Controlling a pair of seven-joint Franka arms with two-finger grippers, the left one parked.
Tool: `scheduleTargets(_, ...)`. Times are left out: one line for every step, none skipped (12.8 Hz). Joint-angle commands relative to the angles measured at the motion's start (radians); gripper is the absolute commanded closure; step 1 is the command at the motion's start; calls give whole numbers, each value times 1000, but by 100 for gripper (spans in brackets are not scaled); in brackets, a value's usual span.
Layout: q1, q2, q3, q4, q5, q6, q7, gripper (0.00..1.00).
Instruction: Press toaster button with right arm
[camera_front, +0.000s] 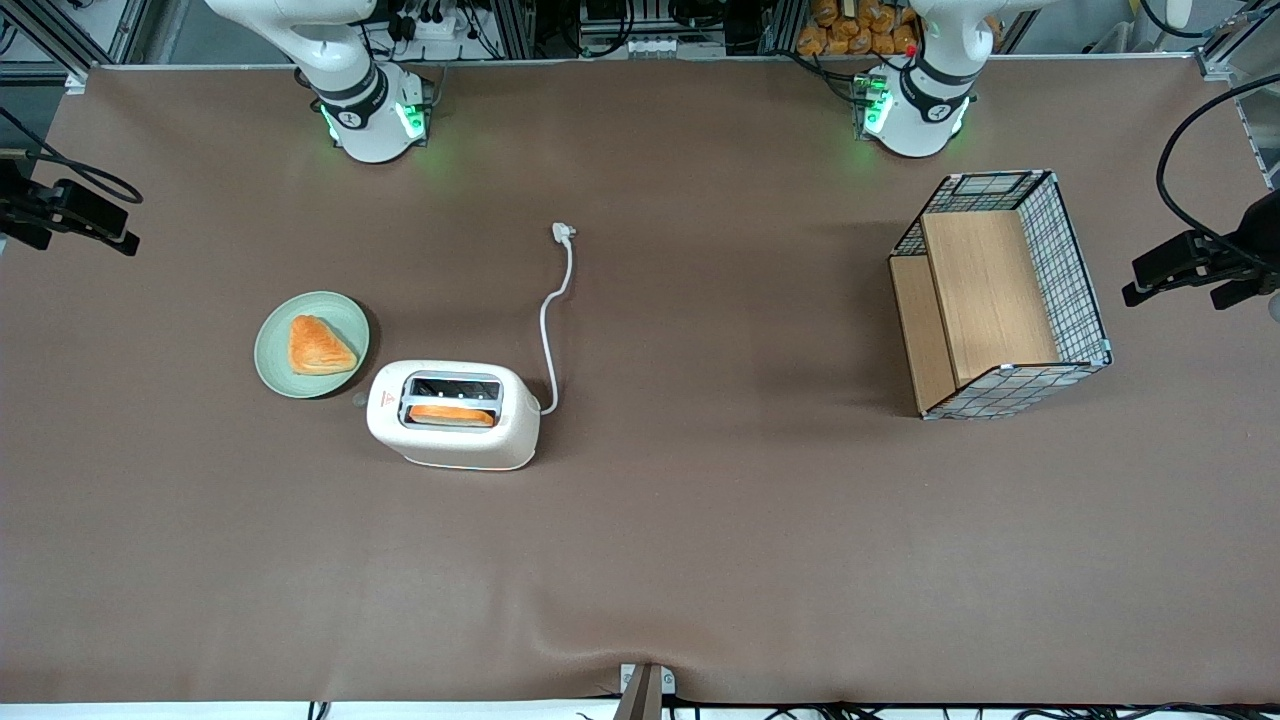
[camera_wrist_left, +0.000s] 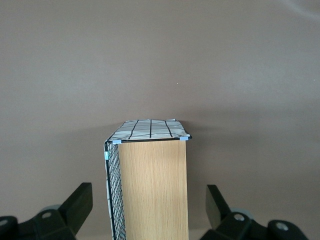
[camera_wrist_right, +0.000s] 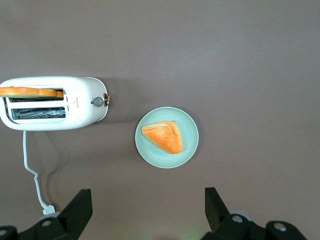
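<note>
The cream-white toaster (camera_front: 455, 415) stands on the brown table, with an orange slice (camera_front: 452, 414) in the slot nearer the front camera. The small grey toaster button (camera_front: 360, 400) sticks out of its narrow end, beside the red triangle mark. In the right wrist view the toaster (camera_wrist_right: 52, 102) and its button (camera_wrist_right: 98, 101) show from high above. The right arm's gripper (camera_wrist_right: 149, 210) is open and empty, high over bare table, farther from the front camera than the toaster and well clear of it. Both arms' bases show in the front view.
A green plate (camera_front: 275, 365) with an orange pastry (camera_front: 318, 346) sits beside the button end, farther from the front camera. The white cord ends in a plug (camera_front: 562, 232). A wire-and-wood basket (camera_front: 1000, 295) stands toward the parked arm's end.
</note>
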Motion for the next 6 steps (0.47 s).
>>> scheduleTargets(-12, 10, 11, 22, 16, -17, 14, 0)
scheduleTargets(-13, 12, 11, 22, 18, -14, 14, 0)
scheduleTargets(-13, 12, 11, 22, 18, -12, 14, 0)
scheduleTargets(-15, 12, 11, 22, 18, -12, 14, 0)
scheduleTargets(-15, 12, 11, 21, 18, -12, 14, 0)
scheduleTargets(-15, 12, 11, 21, 18, -11, 14, 0)
